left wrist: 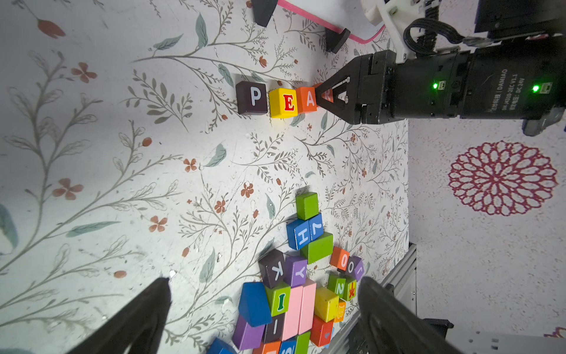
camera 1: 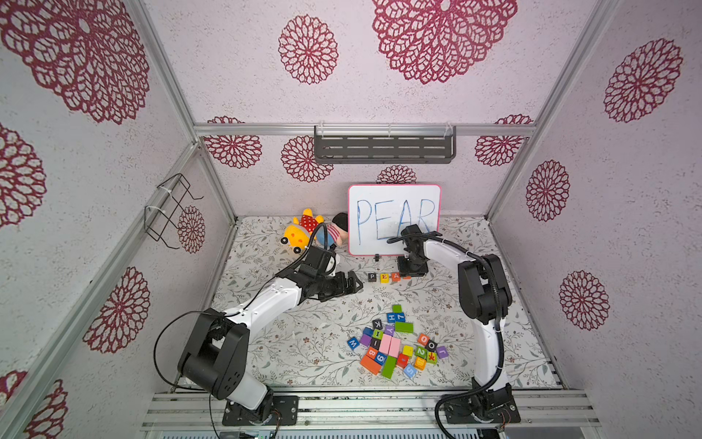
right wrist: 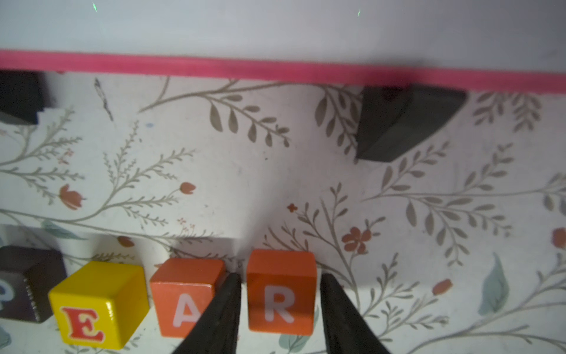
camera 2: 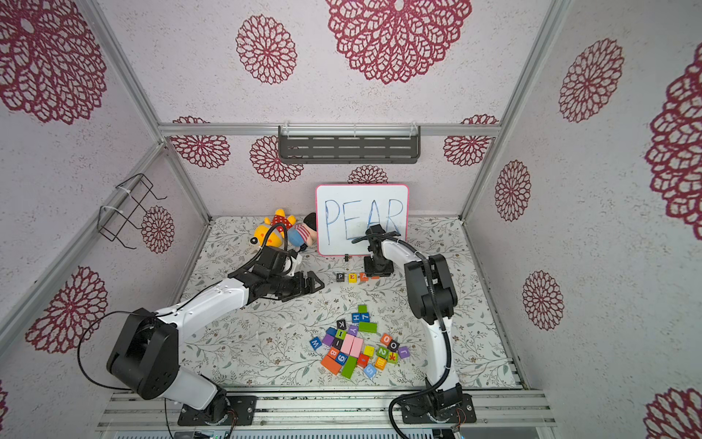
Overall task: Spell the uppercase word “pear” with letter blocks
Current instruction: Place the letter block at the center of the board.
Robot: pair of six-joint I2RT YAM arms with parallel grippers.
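Orange-red wooden R cube (right wrist: 280,294) is sitting on the floral table (right wrist: 245,184).
Right pincer (right wrist: 280,275) is straddling it, released, gaps both sides; left pincer (camera 1: 354,284) is hovering spread, empty.

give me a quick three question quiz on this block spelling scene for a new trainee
1. True or false: the orange-red wooden cube with the pale R stands between the fingers of the right pincer.
2. Which cube stands right beside the black wooden cube with the white P? a) the yellow cube with the red E b) a blue cube with an H c) a purple cube with a Y
3. Fill in: the pink-framed whiteboard bears the blue handwritten word ____.
Key: 1 true; 2 a; 3 PEAR.
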